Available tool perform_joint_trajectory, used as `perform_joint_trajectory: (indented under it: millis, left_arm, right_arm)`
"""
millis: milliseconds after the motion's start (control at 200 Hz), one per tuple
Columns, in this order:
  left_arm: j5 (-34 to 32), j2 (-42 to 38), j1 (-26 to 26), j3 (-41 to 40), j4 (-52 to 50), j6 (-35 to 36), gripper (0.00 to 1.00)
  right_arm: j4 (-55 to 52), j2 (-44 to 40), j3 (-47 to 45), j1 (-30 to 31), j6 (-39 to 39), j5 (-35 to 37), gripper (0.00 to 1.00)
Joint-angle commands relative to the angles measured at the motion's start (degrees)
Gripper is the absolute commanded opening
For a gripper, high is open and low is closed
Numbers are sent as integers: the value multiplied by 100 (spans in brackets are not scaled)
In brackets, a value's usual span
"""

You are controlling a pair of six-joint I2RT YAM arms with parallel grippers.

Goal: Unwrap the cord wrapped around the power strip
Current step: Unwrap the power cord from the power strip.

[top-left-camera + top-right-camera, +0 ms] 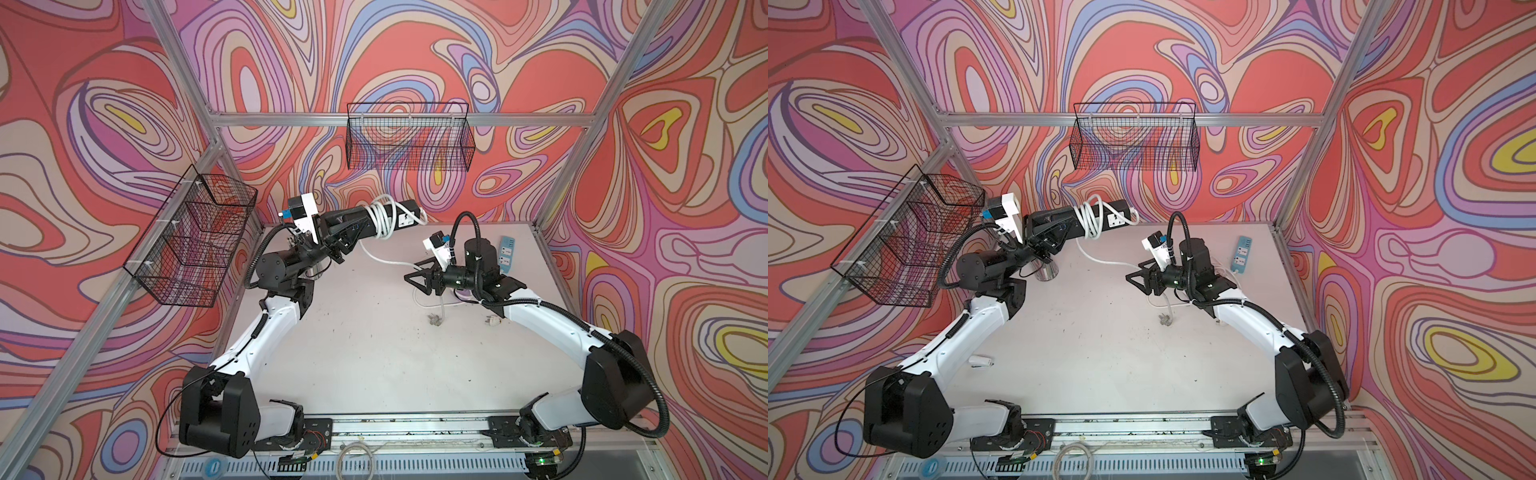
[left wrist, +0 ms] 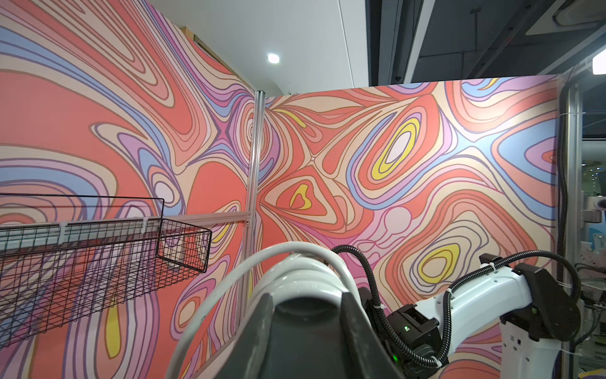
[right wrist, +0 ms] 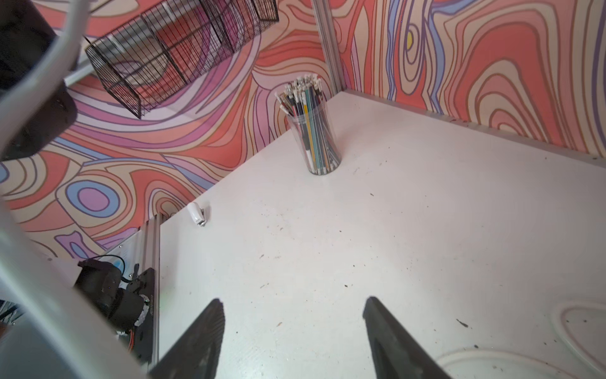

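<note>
My left gripper (image 1: 347, 235) (image 2: 306, 305) is shut on one end of the black power strip (image 1: 405, 212) (image 1: 1115, 212) and holds it raised near the back wall. The white cord (image 1: 380, 220) (image 1: 1090, 220) (image 2: 305, 272) is coiled in loops around the strip's middle. A loose length trails down to the table, and its plug (image 1: 434, 320) lies near the centre. My right gripper (image 1: 415, 272) (image 1: 1136, 272) (image 3: 293, 305) hangs open well above the table, below and to the right of the strip, with nothing between its fingers. A slack piece of cord (image 3: 492, 357) lies beside it.
A clear cup of pens (image 3: 314, 131) (image 1: 1046, 272) stands under my left arm. A blue power strip (image 1: 505, 253) lies at the back right. Wire baskets hang on the left wall (image 1: 195, 237) and the back wall (image 1: 409, 137). A small white object (image 1: 982, 360) lies at the left edge.
</note>
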Motion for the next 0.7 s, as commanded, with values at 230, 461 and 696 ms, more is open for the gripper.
perform_joint_trajectory:
  millis: [230,461,696]
  left_arm:
    - [39,496,-106,1438,-92,-190,0]
    - [166,1123,-245,2717,-481,-306,0]
    - [185,1274,-478,3267,-882,-146,0]
  right_arm:
    - [-22,-860,435,-179,-344,27,98]
    - [1012,-569,697,-289,130,-419,98]
    - [3485,358,951,-301,1395,-626,98]
